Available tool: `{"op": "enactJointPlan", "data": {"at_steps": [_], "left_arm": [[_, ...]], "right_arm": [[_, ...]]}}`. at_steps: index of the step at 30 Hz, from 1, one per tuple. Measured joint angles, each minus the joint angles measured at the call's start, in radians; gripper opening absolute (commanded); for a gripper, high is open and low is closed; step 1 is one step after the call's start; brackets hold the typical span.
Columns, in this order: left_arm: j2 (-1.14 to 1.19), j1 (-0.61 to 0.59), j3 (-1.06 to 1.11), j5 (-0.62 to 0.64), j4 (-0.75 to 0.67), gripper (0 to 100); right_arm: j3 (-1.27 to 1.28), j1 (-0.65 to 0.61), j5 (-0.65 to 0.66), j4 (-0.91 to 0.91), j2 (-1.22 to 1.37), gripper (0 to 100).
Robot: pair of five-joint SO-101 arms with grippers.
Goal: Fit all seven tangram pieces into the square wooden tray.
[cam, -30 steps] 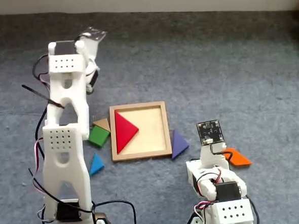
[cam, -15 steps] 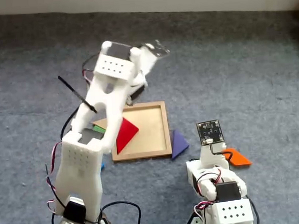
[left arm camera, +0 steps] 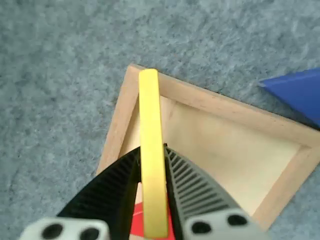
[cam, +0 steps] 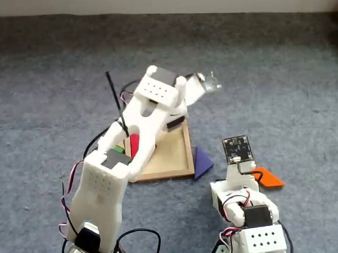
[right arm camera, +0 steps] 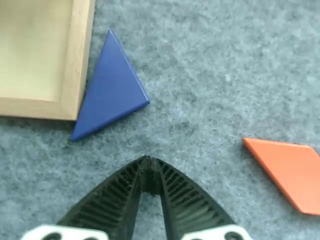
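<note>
**Lay the yellow piece flat before letting go**

The left gripper (left arm camera: 152, 165) pinches the yellow piece (left arm camera: 149, 125) between both fingers. The piece stands on edge and hangs over what looks like the far right corner of the tray (left arm camera: 220, 107). Seen edge-on, its outline cannot be told. The tray sits mid-table with 1 piece inside, the red triangle (cam: 134, 144), against its left side. The rest of the floor is bare wood.

The step is placing the yellow piece. Released on edge it would likely topple, perhaps onto the rim. It would be better to roll the wrist until the broad face is parallel to the floor. Next, line a straight side up with the far or right wall and lower the piece until it rests. Only then spread the fingers, and lift straight up to avoid dragging it.

The right gripper (right arm camera: 149, 175) is pressed together with nothing in it, low over the carpet. It is near the blue triangle (right arm camera: 110, 90), which touches the tray's right rim, and the orange piece (right arm camera: 287, 167) lies farther right. Both of those wait outside the tray.
</note>
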Motion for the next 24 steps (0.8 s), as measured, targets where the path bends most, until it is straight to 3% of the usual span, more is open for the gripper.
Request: {"op": "enactJointPlan", "data": {"at_steps": [2,7,15,24], "left_arm": [[0.0,0.002,0.049,-0.003,-0.046,2],[-0.006,-0.005,0.092,-0.006,-0.114,15],[-0.006,-0.038,0.095,-0.008,-0.118,16],[-0.006,-0.037,-0.015,-0.009,0.095,16]], "right_arm": [[0.0,0.0,0.0,0.0,0.0,0.6],[0.0,0.0,0.0,0.0,0.0,0.6],[0.0,0.0,0.0,0.0,0.0,0.6],[0.0,0.0,0.0,0.0,0.0,0.6]]}}
